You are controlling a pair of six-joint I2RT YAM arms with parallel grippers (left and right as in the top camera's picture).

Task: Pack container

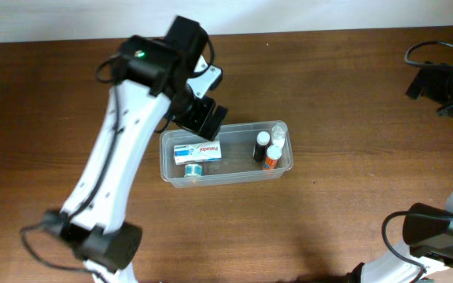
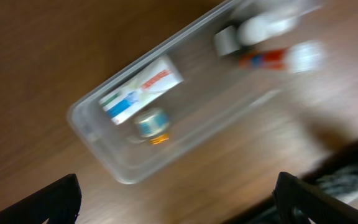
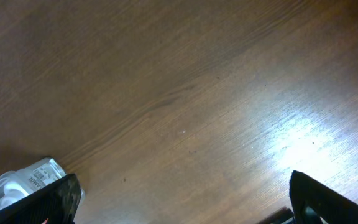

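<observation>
Left end effector hangs w/ fingers spread wide & nothing in them, just at the back-left rim of the container. That tub sits mid-bench w/ its long axis running left-right, so the left arm is by far the nearer; the right end effector, also wide open & empty, is well apart by the bench's right edge. Inside: white-blue box at the left end, small bottles bunched at the right end, tiny teal-capped jar just beside the box.
</observation>
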